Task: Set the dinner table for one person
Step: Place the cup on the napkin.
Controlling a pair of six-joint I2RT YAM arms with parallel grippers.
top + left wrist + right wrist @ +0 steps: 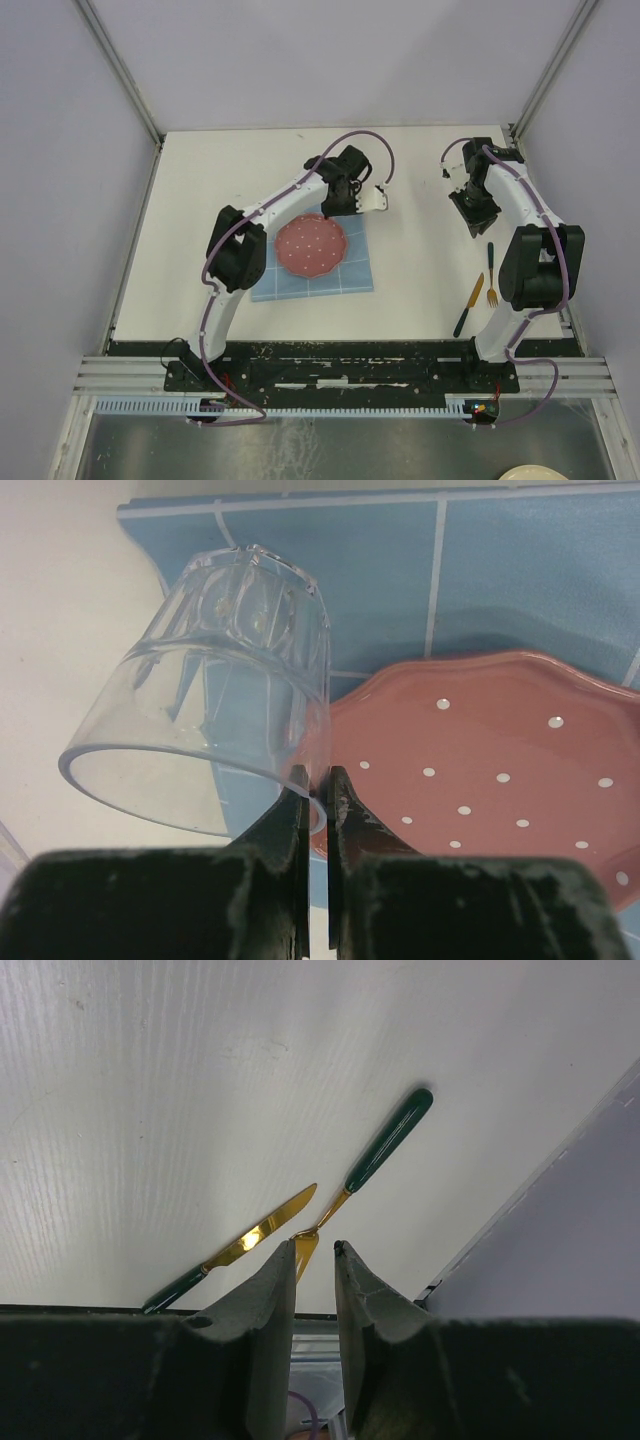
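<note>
Left wrist only: left end effector (318,773) tight on glass (215,700) rim; right end effector (315,1246) ajar, empty.

At 9, 12 and 3 o'clock, pale lilac-grey wall panels (60,150) enclose the large matte white oblong tabletop (420,250); at 6 o'clock lies a brushed grey metal sheet (350,450).

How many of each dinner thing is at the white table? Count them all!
Plate: 1
Placemat: 1
Glass: 1, held in the left tool
Fork: 1
Knife: 1
Total: 5
</note>
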